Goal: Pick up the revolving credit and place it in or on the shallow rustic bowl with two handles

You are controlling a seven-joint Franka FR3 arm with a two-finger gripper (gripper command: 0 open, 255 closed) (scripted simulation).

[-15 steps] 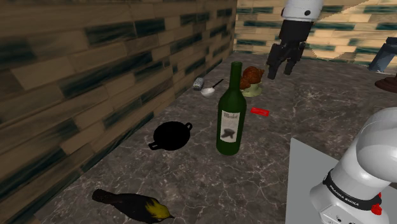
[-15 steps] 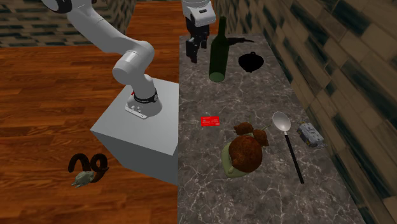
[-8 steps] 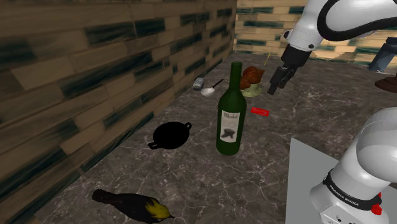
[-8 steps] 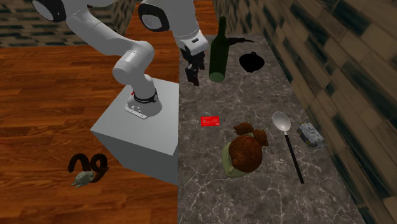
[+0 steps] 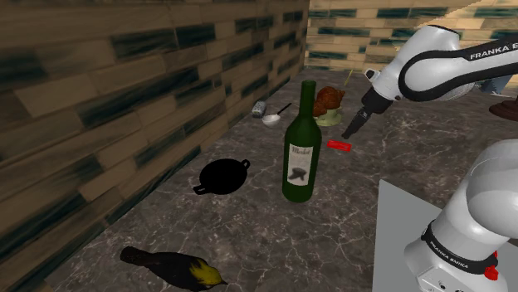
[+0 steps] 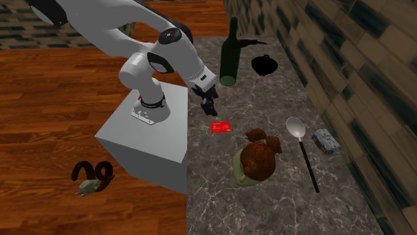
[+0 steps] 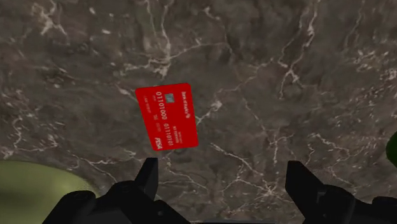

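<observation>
Above the red card (image 7: 167, 116), the fingers (image 7: 147, 181) stand wide apart, holding nothing.

You are working over a smooth, dark stone-like surface (image 7: 286, 76) with white veins. The red card (image 7: 167, 116) looks smooth. Your fingers (image 7: 147, 177) and the bowl (image 5: 222, 177) are matt black, the bottle (image 5: 300, 149) is glossy green glass, and the wall (image 5: 100, 99) is planked wood.

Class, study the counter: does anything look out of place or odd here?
A black-and-yellow bird lies on the marble counter, odd company for the upright green bottle and black two-handled bowl. Nothing looks spilled or broken.
</observation>
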